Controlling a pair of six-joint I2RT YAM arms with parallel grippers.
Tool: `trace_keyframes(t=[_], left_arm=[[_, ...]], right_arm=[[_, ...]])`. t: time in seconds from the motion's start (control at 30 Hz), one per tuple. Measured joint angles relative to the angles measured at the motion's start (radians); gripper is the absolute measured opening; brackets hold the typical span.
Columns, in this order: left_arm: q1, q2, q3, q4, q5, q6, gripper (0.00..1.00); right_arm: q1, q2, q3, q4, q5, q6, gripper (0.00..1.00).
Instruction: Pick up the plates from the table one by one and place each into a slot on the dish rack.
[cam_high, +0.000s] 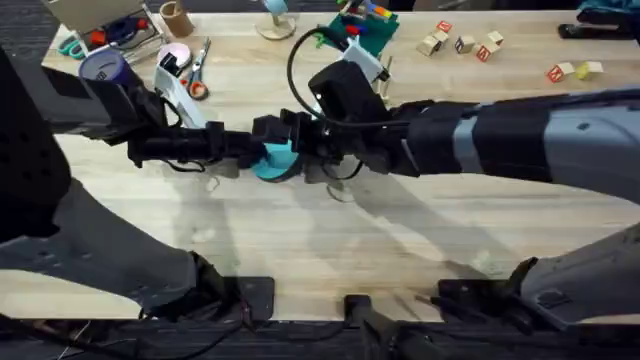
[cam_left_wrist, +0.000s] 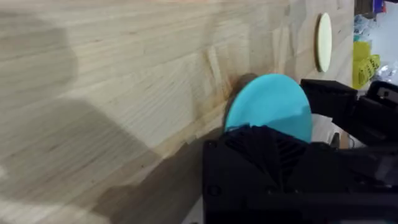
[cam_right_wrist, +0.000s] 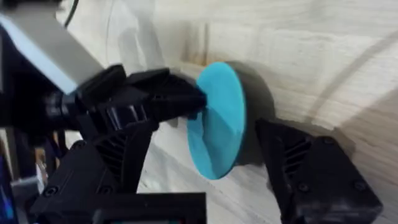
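The light blue plate (cam_high: 277, 161) stands on edge just above the table (cam_high: 300, 240), at mid-table. My left gripper (cam_high: 256, 150) reaches in from the left and is shut on the plate's (cam_left_wrist: 270, 102) rim. From the right, my right gripper (cam_high: 300, 138) is open, one finger on each side of the plate (cam_right_wrist: 217, 121) with gaps showing. In the right wrist view the left gripper's fingers (cam_right_wrist: 177, 99) pinch the plate's edge. A cream plate (cam_left_wrist: 323, 42) lies flat on the table farther off. The dish rack is hidden or out of view.
At the back of the table sit a green toy-block board (cam_high: 365, 30), loose wooden blocks (cam_high: 462, 42), scissors (cam_high: 198, 70) and a small pink dish (cam_high: 175, 55). The near half of the tabletop is bare wood under the arms' shadows.
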Motion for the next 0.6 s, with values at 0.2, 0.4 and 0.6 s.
trace_keyframes(t=[0.2, 0.4, 0.6], left_arm=[[0.0, 0.0, 0.0, 0.0, 0.0, 0.0, 0.041], [0.0, 0.0, 0.0, 0.001, 0.0, 0.0, 0.041], [0.005, 0.0, 0.001, 0.007, 0.005, -0.001, 0.041]], right_arm=[[0.0, 0.036, 0.006, 0.026, 0.024, 0.075, 0.984], [0.0, 0.053, 0.009, 0.038, 0.029, 0.12, 0.723], [-0.002, 0.065, 0.008, 0.033, 0.039, 0.139, 0.057]])
